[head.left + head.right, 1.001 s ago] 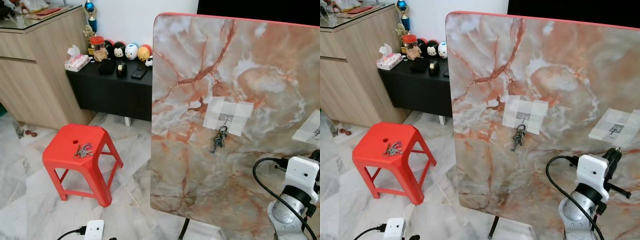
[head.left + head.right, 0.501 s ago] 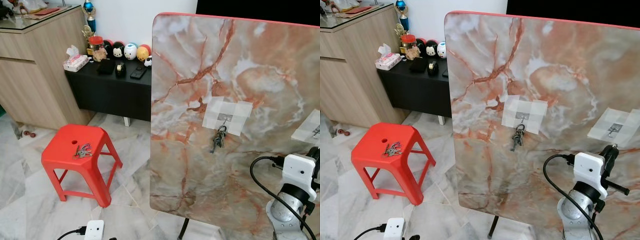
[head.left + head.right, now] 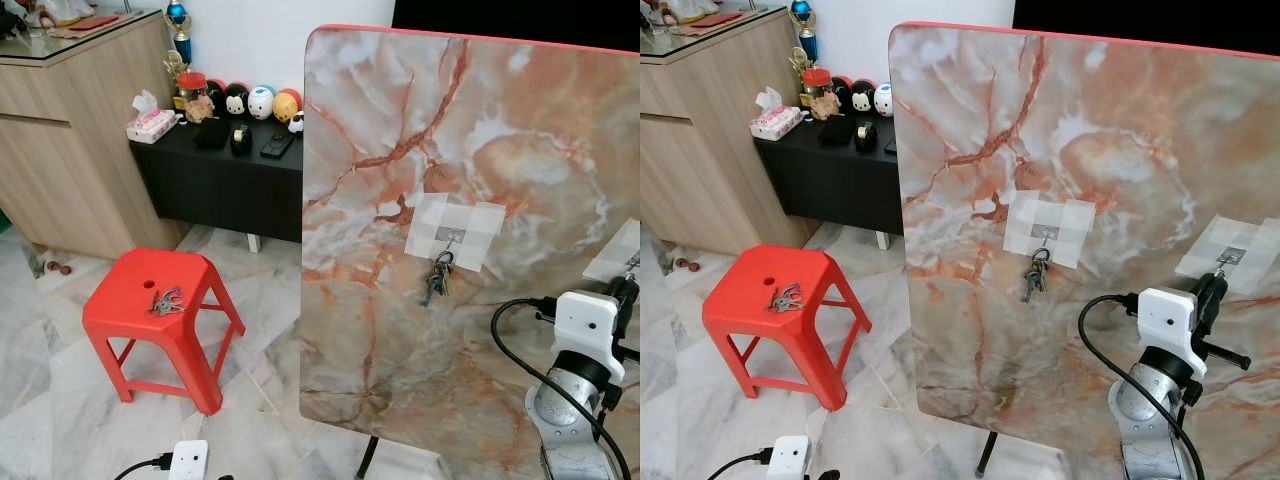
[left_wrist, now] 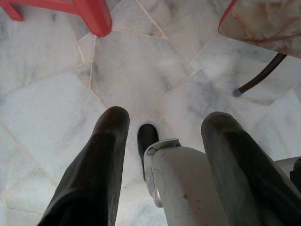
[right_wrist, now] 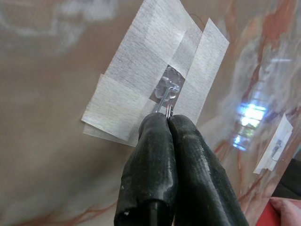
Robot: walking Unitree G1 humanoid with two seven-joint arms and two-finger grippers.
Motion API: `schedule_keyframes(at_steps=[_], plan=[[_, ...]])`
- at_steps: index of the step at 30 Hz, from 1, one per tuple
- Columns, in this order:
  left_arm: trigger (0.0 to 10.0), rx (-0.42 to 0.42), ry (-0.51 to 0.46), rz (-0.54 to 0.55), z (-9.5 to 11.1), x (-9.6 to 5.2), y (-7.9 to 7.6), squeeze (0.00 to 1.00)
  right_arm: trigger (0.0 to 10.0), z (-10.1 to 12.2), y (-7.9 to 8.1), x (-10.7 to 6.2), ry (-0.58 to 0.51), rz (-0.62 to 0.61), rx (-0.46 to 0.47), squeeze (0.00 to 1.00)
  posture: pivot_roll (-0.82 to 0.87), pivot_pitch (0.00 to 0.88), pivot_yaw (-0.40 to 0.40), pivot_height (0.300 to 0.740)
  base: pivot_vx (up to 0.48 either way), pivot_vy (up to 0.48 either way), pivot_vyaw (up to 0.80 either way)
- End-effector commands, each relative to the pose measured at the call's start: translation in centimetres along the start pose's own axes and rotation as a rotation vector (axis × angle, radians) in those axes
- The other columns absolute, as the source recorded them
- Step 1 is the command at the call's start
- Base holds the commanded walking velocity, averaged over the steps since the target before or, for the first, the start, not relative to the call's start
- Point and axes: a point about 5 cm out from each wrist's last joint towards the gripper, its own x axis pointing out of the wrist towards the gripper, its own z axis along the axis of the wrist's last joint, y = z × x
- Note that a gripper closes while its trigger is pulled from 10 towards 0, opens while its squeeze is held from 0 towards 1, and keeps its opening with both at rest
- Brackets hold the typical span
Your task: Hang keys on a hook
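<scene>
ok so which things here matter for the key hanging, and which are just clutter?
Part of the job:
- right gripper, pinching a key ring at the taped hook
- marble board
- keys already hung on the other hook
- keys on the red stool

Just lying about:
- tissue box
- toy figures
- idle left gripper

right arm (image 3: 1155,400) rises at the near right, wrist bent up, right gripper (image 5: 168,117) raised to the far right, its 2 fingers pressed together. left gripper (image 4: 162,132) hangs low, pointing down, its 2 fingers spread apart.
</scene>
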Motion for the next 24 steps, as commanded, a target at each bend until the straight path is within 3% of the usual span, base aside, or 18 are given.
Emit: schedule_keyframes(at_steps=[1,24], plan=[[10.0,0.001,0.023,0.003,-0.5,-0.11,0.05,0.0,10.0,0.69,-0.22,0.33,-0.013,-0.018,0.015,0.0,-0.02,0.0,-0.061,0.74,0.0,0.0,0.0],[10.0,0.002,0.021,0.002,-0.25,0.0,-0.12,0.0,10.0,-0.05,-0.1,0.3,0.054,-0.003,-0.014,0.0,-0.02,0.0,-0.061,0.74,0.0,0.0,0.0]])
